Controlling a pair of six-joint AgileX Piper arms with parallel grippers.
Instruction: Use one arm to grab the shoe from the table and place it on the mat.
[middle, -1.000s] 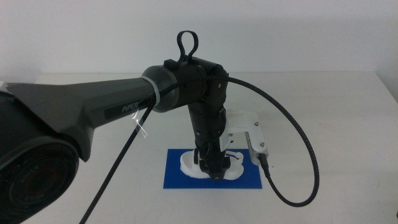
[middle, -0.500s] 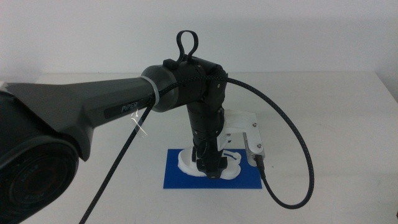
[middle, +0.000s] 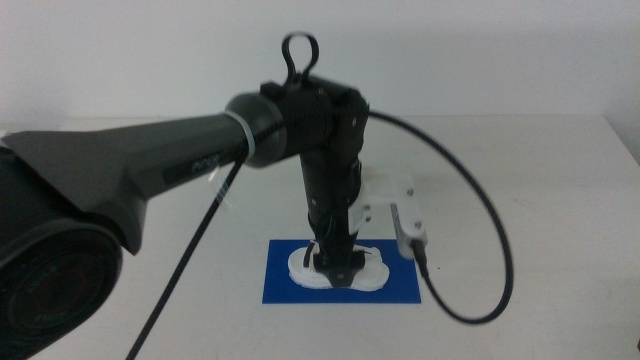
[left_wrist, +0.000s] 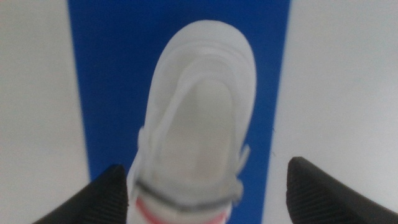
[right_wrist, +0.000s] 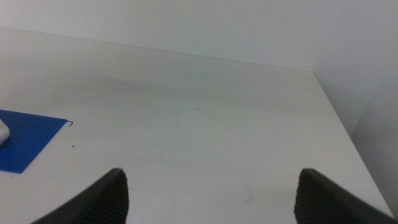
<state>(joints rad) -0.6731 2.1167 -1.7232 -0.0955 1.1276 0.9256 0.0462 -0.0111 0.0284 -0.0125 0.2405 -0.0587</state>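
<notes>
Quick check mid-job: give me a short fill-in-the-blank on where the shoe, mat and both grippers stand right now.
1. The small white strapped sandal lies on the dark ____ rectangular mat.
2. The left gripper has its jaws ____ either side of the sandal.
3. The strap nearest that gripper is ____.
4. The right gripper waits over the bare white ____.

Missing words: blue; open; red; table

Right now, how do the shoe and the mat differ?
The shoe is white and chunky, with a red strap showing; the mat is solid dark blue and flat. The shoe is smaller and lies on the mat, which rests on the table. The left tool is open above the shoe.
</notes>
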